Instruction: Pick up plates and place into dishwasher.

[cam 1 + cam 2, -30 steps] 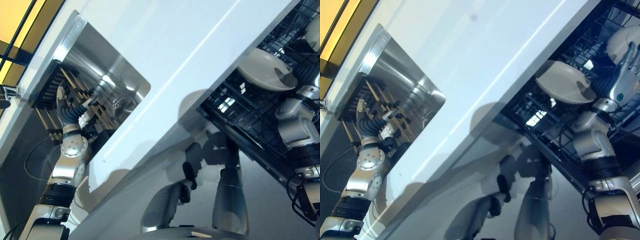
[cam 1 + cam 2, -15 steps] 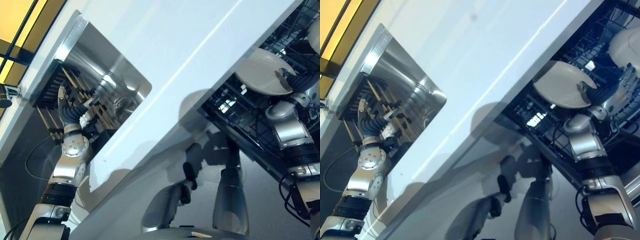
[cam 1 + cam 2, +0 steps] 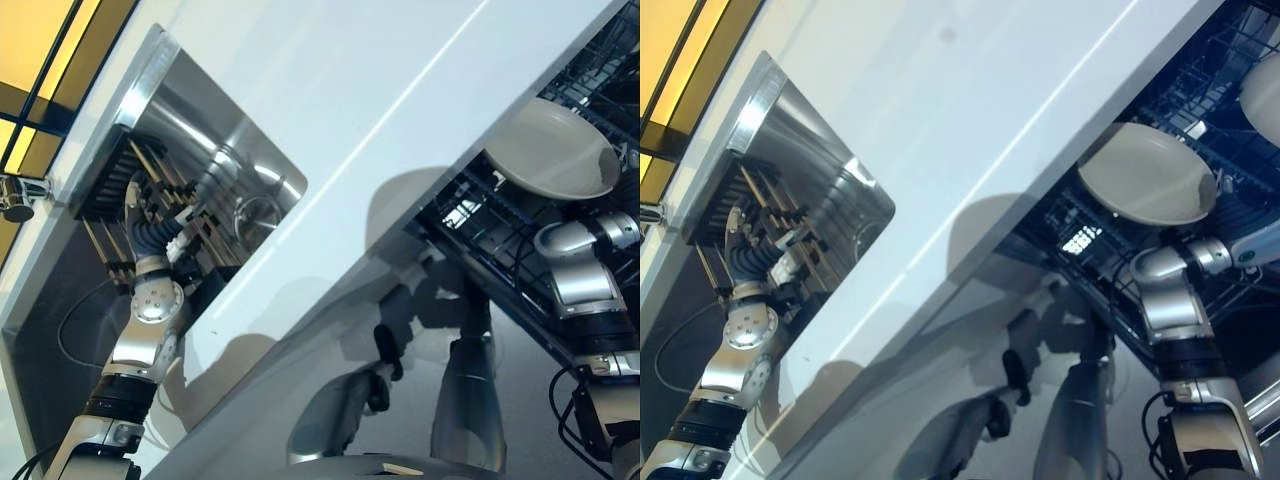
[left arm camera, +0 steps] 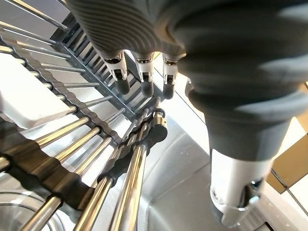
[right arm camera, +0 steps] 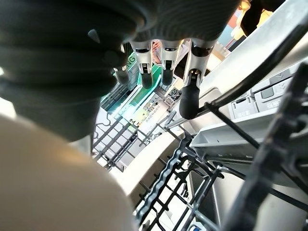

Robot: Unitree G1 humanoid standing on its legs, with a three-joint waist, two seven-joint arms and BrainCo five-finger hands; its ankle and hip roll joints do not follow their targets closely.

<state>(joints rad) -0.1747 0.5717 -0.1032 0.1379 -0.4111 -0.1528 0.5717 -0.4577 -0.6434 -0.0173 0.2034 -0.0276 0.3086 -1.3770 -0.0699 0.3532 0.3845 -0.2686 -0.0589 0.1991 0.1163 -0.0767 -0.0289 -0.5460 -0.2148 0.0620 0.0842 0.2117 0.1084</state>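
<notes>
Right wrist view: the right hand has straight, relaxed fingers over the black wire dishwasher rack, with the round off-white plate lying tilted on the rack beside it. It holds nothing. The left hand hangs over the metal-rod drying rack in the steel sink, fingers extended. Best move: nudge the plate upright between tines before withdrawing.

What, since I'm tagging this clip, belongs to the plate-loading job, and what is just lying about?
Job:
- plate lying in the dishwasher rack
- second plate farther in
- right hand, open, by the first plate
- left hand, open over the sink rack

Just there:
- sink
- white counter
- tap
</notes>
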